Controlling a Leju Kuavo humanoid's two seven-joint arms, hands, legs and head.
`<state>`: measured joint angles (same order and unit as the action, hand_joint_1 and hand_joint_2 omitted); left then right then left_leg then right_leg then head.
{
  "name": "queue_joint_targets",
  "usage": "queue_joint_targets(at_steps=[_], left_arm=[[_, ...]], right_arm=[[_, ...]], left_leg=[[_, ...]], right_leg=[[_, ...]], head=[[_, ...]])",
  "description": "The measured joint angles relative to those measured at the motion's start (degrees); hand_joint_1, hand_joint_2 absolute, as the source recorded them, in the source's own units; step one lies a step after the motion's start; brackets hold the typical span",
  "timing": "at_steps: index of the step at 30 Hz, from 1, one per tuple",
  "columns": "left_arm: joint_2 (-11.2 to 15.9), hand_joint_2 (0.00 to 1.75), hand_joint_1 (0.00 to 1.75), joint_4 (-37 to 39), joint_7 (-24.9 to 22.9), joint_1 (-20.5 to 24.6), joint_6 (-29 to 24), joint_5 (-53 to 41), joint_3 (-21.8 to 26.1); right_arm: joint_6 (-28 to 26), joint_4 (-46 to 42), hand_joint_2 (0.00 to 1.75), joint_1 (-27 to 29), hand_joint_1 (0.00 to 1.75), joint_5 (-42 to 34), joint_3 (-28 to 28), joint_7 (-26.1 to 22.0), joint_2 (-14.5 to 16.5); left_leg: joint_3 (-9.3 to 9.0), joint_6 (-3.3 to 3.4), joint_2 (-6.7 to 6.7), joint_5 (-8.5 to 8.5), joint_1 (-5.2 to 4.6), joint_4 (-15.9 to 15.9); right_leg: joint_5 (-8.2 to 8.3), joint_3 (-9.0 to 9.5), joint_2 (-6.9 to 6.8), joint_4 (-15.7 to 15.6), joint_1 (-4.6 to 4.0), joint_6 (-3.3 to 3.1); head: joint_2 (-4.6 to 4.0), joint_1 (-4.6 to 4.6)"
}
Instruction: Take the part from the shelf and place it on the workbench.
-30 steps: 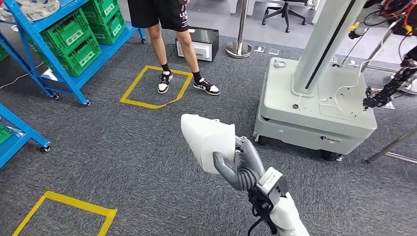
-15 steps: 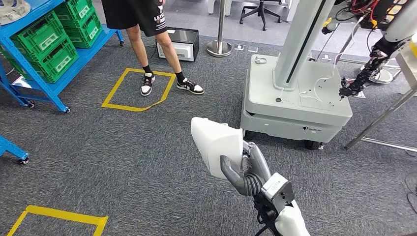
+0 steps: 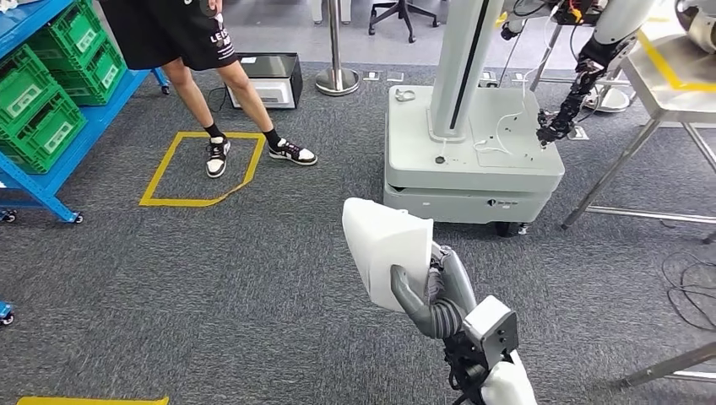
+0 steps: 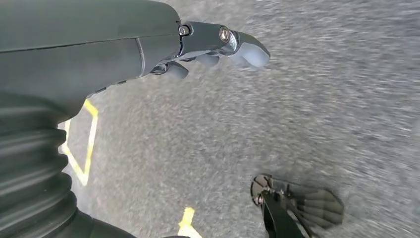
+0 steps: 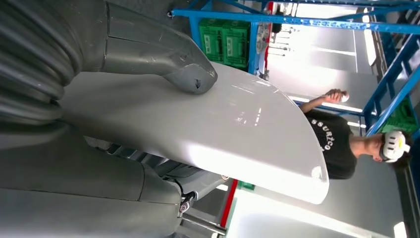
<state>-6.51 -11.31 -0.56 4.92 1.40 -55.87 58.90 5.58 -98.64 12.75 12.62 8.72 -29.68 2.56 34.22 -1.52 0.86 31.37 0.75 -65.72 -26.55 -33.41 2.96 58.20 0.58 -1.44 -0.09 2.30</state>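
Grey carpet (image 3: 211, 278) covers the floor, marked with a yellow taped outline (image 3: 201, 169) beside which a person (image 3: 181, 51) in dark shorts and black-and-white trainers stands, one foot inside the tape. To the left stands a blue shelf (image 3: 51, 126) stacked with green crates (image 3: 38, 93). Ahead and to the right is a pale grey wheeled base (image 3: 473, 160) with a tall column rising from it, and a dark jointed arm (image 3: 570, 97) hangs over its top. At the far right edge a metal-legged desk (image 3: 667, 76) shows its steel top and slanted legs, well apart from the robot. Behind the person sits a small black box (image 3: 268, 80) with a light front, near a chrome post (image 3: 336, 51).

The white part (image 3: 387, 249) — a smooth, wedge-like shell — is held up in the air over the carpet, in front of the robot and just short of the wheeled base. The right hand (image 3: 431, 291) grips it from below and behind, thumb pressed on the near face and darker fingers wrapped round the far side; the right wrist view shows the thumb (image 5: 190, 77) lying flat on the pale surface.

The left hand (image 4: 218, 47) hangs over the carpet with nothing in it — its fingers seem loosely curled rather than spread, though the blurred wrist view leaves that uncertain.
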Motion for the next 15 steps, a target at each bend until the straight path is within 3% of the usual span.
queue_joint_targets(at_steps=[1,3,5,7,10,11,12,13,15], left_arm=[[0.12,1.75,0.0,-0.02,0.54,0.22,0.16,0.51,-0.01],[0.4,1.75,0.0,-0.06,1.2,0.51,0.43,1.34,-0.01],[0.58,1.75,0.0,-0.1,1.53,0.48,0.39,1.69,0.0],[0.64,1.75,0.0,-0.11,2.05,0.22,0.09,2.04,0.04],[0.72,1.75,0.0,-0.12,2.29,-0.43,-0.27,2.62,0.24],[0.74,1.75,0.0,-0.11,1.8,-0.6,-0.38,2.58,0.29],[0.74,1.75,0.0,-0.11,1.15,-0.72,-0.52,2.47,0.33],[0.71,1.75,0.0,-0.1,0.41,-0.78,-0.68,2.28,0.35],[0.64,1.75,0.0,-0.09,-0.82,-0.82,-0.94,1.95,0.36]], right_arm=[[0.35,0.06,1.75,-0.05,1.75,0.02,-0.01,-0.25,0.0],[0.71,0.84,1.75,-0.51,1.75,0.69,0.25,-1.47,-0.01],[0.76,2.2,1.75,-1.08,1.75,1.07,0.81,-2.71,-0.01],[0.57,3.77,1.75,-1.88,1.75,1.19,1.52,-3.33,-0.01],[0.12,6.07,1.75,-3.66,1.75,2.39,3.02,-3.44,-0.01],[0.05,6.54,1.75,-3.96,1.75,2.84,3.55,-3.31,-0.01],[0.02,6.85,1.75,-4.09,1.75,3.17,4.06,-3.15,-0.01],[0.01,7.02,1.75,-4.17,1.75,3.38,4.49,-2.97,-0.01],[0.13,7.15,1.75,-4.48,1.75,3.31,5.07,-2.52,0.01]], left_leg=[[-1.46,0.19,0.92,-1.3,0.02,3.46],[-2.78,0.63,2.08,-1.88,-0.11,6.8],[-3.0,1.28,1.32,-2.02,-0.21,7.17],[-3.4,2.1,0.31,-2.53,-0.04,7.71],[-3.4,2.68,-1.31,-2.86,-0.04,7.95],[-3.34,2.68,-1.82,-2.83,-0.08,7.9],[-3.3,2.65,-2.29,-2.78,-0.09,7.82],[-3.27,2.58,-2.71,-2.7,-0.08,7.71],[-3.28,2.24,-3.5,-2.38,-0.05,7.3]], right_leg=[[-0.03,-0.1,0.47,0.17,-0.05,0.22],[0.05,-0.37,1.31,0.31,0.0,0.94],[0.29,-0.53,2.01,0.16,0.14,1.75],[-0.67,-1.28,0.76,1.6,0.13,2.24],[-5.73,-5.79,-1.97,11.17,0.17,2.72],[-6.84,-7.23,-2.19,14.27,0.24,2.89],[-6.95,-7.85,-2.33,15.72,0.3,3.02],[-5.99,-7.34,-2.53,14.87,0.37,3.1],[-2.69,-3.68,-3.84,8.01,0.44,3.05]], head=[[0.0,0.02],[0.0,0.05],[0.0,0.05],[0.0,0.13],[0.0,0.3],[0.0,0.3],[0.0,0.3],[0.0,0.3],[0.0,0.31]])
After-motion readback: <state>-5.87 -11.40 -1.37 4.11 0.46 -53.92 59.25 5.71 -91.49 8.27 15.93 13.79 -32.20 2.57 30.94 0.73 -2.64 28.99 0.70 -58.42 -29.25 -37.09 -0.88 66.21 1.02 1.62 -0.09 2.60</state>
